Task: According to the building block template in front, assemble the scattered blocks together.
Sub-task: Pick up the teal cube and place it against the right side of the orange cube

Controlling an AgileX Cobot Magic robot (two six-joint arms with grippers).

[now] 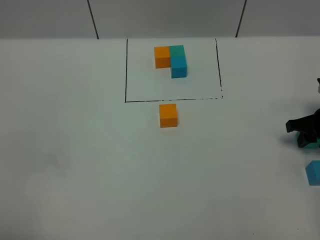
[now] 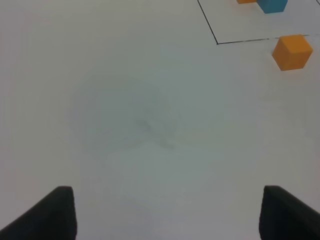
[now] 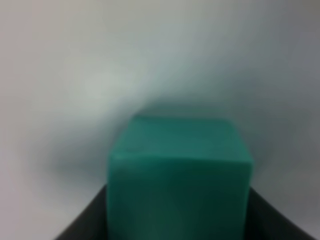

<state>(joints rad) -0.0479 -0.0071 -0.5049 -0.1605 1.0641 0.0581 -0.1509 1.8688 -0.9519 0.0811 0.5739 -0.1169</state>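
- The template (image 1: 171,60), an L of joined orange, green and blue cubes, sits inside a black outline (image 1: 126,70) at the far middle of the white surface (image 1: 75,165).
- We see the loose orange cube (image 1: 168,115) just outside the outline's near line.
- At the surface's right edge, the right jaws are shut close by the green cube (image 3: 180,175).
- The blue cube (image 1: 313,173) lies near it, apart.
- The left jaws stand wide apart, holding nothing.
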